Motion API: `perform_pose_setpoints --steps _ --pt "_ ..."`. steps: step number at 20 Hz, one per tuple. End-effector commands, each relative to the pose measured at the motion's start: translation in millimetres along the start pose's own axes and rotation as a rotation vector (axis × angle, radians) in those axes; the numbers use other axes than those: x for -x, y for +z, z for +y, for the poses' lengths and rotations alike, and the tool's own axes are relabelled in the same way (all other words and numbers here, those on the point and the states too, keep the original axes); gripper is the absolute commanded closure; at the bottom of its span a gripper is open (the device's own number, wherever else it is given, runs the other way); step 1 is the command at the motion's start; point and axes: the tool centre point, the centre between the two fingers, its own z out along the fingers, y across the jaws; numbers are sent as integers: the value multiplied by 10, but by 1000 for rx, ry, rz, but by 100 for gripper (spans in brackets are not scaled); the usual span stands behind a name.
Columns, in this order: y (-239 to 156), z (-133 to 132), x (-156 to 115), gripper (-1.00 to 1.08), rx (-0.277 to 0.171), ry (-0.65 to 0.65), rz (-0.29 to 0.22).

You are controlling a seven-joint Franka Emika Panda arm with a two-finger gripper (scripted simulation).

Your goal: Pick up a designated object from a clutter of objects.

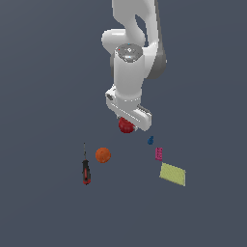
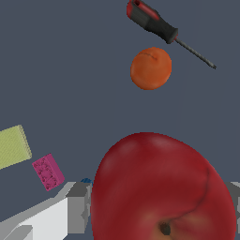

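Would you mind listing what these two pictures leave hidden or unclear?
- Gripper fingers: exterior view, hidden behind the hand and the red apple; whether they clamp it is unclear.
- Apple's lower part: wrist view, cut off by the frame edge.
- Tiny blue piece: too small to identify; nearly hidden by the finger in the wrist view.

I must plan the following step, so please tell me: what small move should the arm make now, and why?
Probably a short lift straight up. The pincer sits around the red apple, with a finger beside it, apparently closed on it. The orange ball and screwdriver lie apart, so rising should disturb nothing.
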Motion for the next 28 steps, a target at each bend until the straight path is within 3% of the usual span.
perform_pose_setpoints --steps 1,13,28 --pt "-214 103 -236 108 -2 -1 1" --pt "-1062 522 -1247 108 1 0 3" --pt "-1770 844 -2118 108 3 1 4"
